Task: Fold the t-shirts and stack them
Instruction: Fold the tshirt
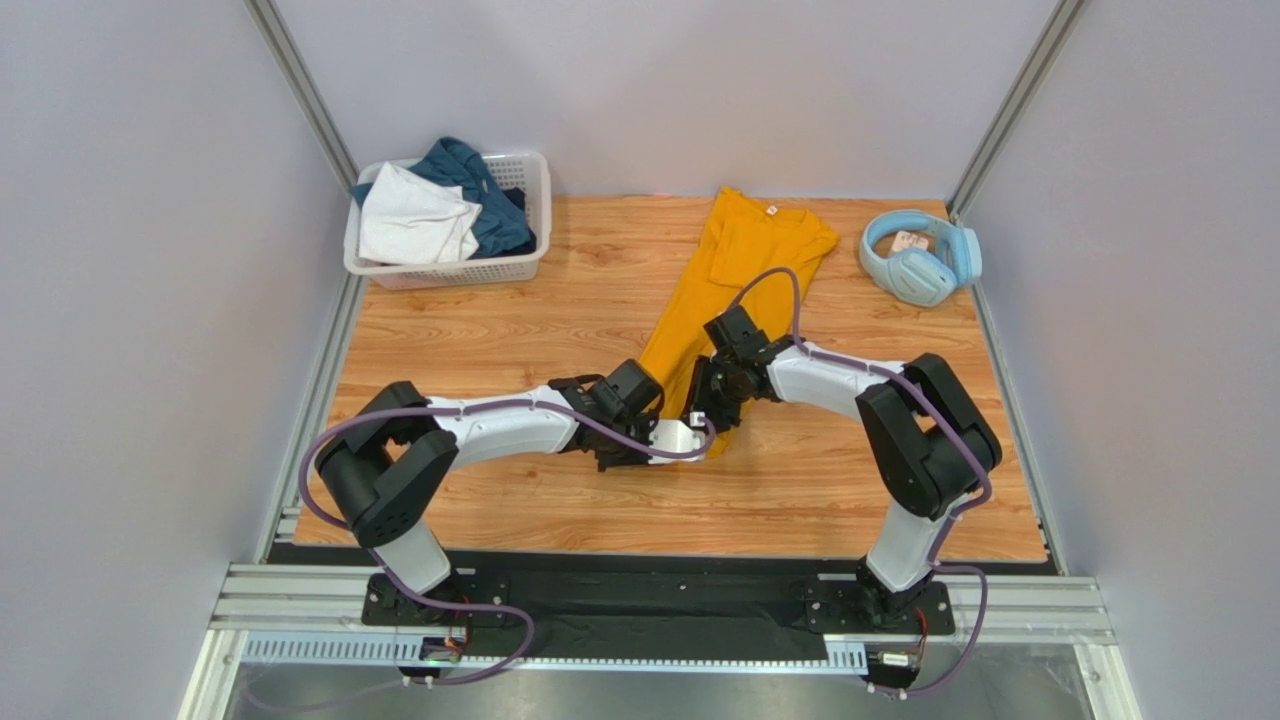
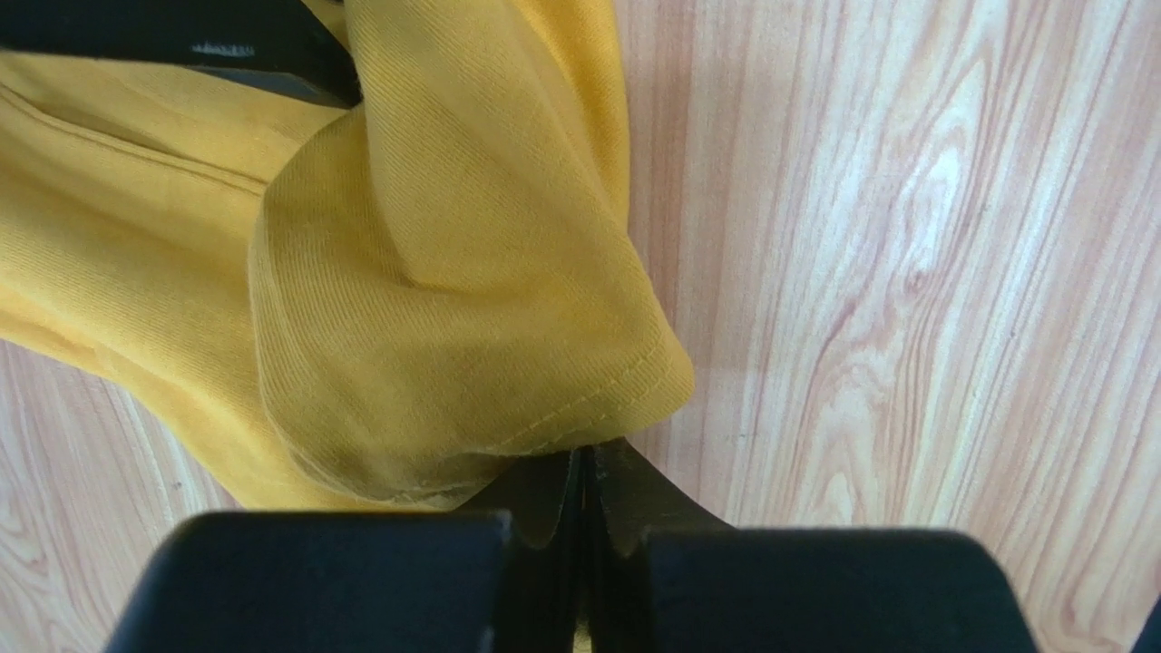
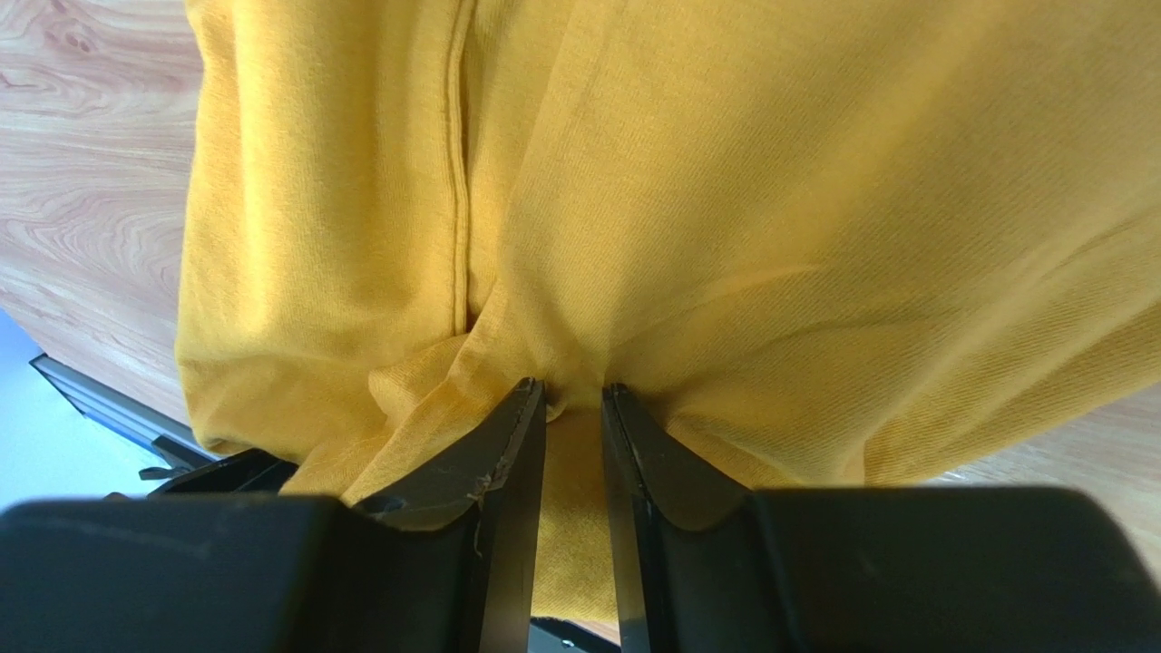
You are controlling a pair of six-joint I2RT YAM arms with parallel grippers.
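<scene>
Our mustard-yellow t-shirt (image 1: pixel 736 263) lies in a long strip from the tabletop's (image 1: pixel 496 495) far edge to its middle. At its near end our left gripper (image 2: pixel 586 470) pinches the hem tight, and our right gripper (image 3: pixel 573 402), just beside it, is closing on a bunched fold. A white garment (image 1: pixel 413 218) and a teal garment (image 1: pixel 481 188) sit in the basket (image 1: pixel 451 273) at the far-left corner.

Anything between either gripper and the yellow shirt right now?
Nothing visible. The left gripper is shut on the mustard-yellow t-shirt at its hem; the right gripper is closing on a bunched fold.
</scene>
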